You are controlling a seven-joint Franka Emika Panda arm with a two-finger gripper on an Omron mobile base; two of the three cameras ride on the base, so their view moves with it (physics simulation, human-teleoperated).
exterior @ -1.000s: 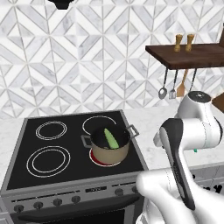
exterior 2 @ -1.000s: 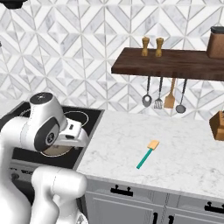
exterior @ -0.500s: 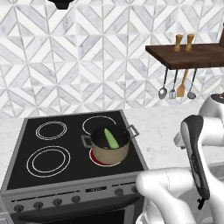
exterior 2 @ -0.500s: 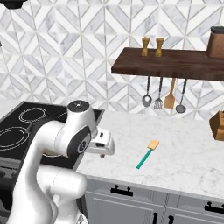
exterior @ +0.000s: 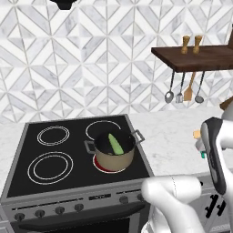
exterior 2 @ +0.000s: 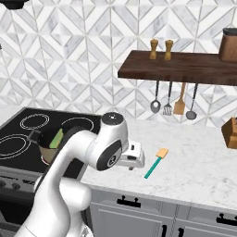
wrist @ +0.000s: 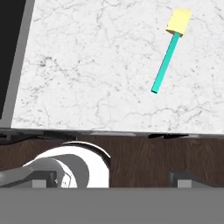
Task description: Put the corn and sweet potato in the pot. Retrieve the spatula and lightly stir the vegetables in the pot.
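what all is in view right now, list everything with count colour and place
pot: 1, tan, front right burner of the stove
corn: 1, pale green, leaning inside the pot
spatula: 1, teal handle, yellow blade, flat on the counter
stove: 1, black top, left of the counter
counter: 1, white marble
shelf: 1, dark wood, on the wall
shakers: 2, tan, on the shelf
hanging utensils: 4, three grey, one orange-brown, under the shelf
gripper: 1, white, open, over the counter left of the spatula
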